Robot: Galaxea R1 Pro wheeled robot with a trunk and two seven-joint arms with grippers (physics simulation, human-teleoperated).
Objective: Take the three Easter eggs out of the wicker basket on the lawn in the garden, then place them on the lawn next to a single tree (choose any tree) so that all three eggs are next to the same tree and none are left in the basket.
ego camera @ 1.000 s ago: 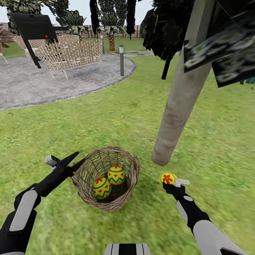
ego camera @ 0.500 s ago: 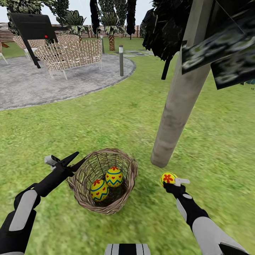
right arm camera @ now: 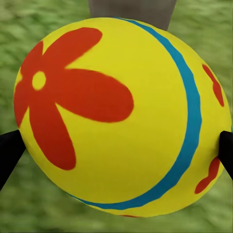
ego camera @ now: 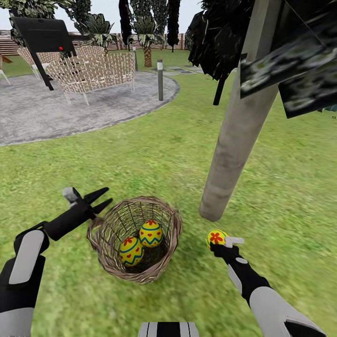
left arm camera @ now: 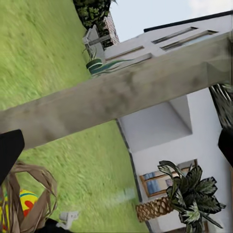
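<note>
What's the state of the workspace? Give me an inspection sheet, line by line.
Surface: lawn, mottled green grass.
Job's things: wicker basket upright on the grass, two Easter eggs inside; third egg held by the tree trunk's base.
Clutter: nothing seen on the grass near the basket.
Grippers: left gripper open, empty, beside the basket rim; right gripper shut on the third egg, fingertips at its sides.
Cables: nothing seen.
Surroundings: gravel patio with wicker chairs, a post, a palm, white house.
</note>
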